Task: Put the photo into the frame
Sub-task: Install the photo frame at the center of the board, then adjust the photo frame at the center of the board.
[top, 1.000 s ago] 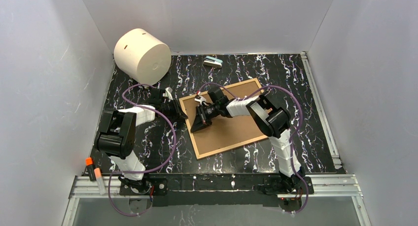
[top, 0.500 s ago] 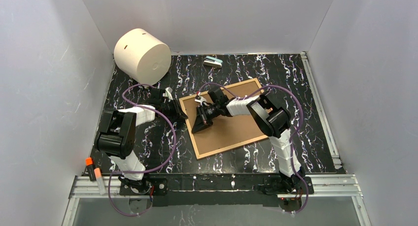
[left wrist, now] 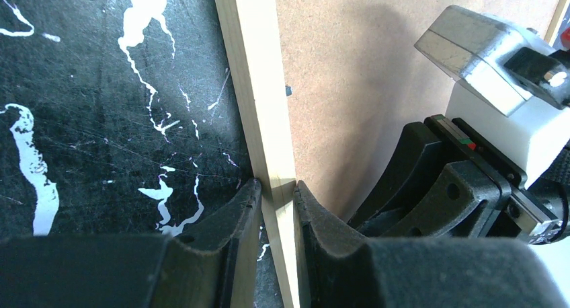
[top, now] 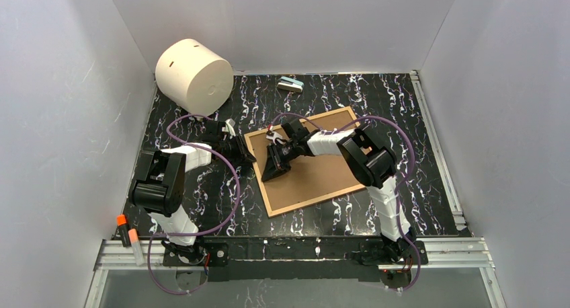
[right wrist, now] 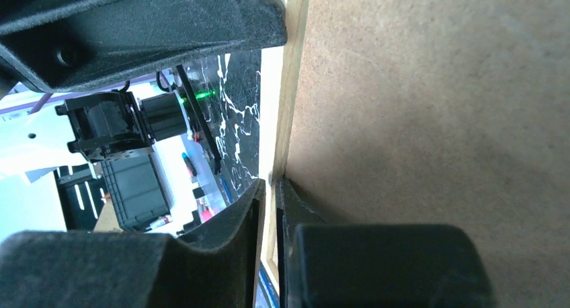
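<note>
Marbled worktop (top: 430,187): frame (top: 316,177) back-up, rim pinched in left end effector (left wrist: 277,190); right end effector (right wrist: 270,187) near-closed at same rim, grip unclear; photo unseen. Likely freeing back; next needs careful prying

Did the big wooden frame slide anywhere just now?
No. The frame lies where it did: its far corner is just as close to the metal rail on the table's right edge as before.
</note>
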`<act>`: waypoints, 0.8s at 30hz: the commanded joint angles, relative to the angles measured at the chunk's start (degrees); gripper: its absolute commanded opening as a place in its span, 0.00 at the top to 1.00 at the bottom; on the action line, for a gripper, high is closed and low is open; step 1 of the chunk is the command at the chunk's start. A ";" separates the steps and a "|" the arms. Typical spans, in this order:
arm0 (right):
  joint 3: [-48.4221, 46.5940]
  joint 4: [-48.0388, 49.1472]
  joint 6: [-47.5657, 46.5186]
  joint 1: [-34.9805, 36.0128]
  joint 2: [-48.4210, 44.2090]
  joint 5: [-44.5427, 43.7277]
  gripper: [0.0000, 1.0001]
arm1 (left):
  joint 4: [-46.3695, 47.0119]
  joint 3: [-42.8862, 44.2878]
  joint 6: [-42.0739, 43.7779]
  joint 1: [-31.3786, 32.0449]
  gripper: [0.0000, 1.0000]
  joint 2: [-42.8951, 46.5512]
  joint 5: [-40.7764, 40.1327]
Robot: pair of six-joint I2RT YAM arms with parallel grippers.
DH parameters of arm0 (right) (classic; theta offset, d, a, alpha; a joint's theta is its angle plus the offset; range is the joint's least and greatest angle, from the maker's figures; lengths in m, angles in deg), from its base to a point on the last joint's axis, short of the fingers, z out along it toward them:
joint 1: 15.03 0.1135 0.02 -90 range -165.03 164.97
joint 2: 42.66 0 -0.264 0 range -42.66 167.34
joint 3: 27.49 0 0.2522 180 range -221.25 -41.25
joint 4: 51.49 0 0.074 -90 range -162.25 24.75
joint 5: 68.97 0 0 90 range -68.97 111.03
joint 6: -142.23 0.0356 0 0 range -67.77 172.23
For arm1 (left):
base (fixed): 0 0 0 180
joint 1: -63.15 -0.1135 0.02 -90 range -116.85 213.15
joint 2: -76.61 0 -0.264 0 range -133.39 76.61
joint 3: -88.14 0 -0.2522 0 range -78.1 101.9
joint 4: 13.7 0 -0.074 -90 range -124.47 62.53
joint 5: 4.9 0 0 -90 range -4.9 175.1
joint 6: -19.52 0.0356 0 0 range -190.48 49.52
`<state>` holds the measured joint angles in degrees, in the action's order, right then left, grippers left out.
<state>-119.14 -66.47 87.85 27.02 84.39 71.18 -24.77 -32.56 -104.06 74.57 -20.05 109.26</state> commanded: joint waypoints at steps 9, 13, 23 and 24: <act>2.62 -12.69 -6.48 0.18 3.16 -26.54 0.64 | -12.25 -3.31 4.58 -0.89 0.82 -2.59 -11.05; 3.82 -10.17 -3.88 -1.30 -4.26 -27.34 0.49 | -13.80 -1.75 5.11 -0.96 0.81 -1.41 -10.93; 3.27 -24.94 3.69 -12.23 -19.32 -36.96 0.44 | -17.97 13.85 12.58 -0.96 0.54 1.41 -7.62; 2.85 -29.37 3.82 -12.83 -20.19 -38.44 0.44 | -17.93 15.62 13.80 -0.96 0.50 0.94 -7.51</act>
<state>-113.96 -80.72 90.10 16.31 68.37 41.85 -38.08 -23.88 -96.80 74.11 -19.59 103.31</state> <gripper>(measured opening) 0.557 0.440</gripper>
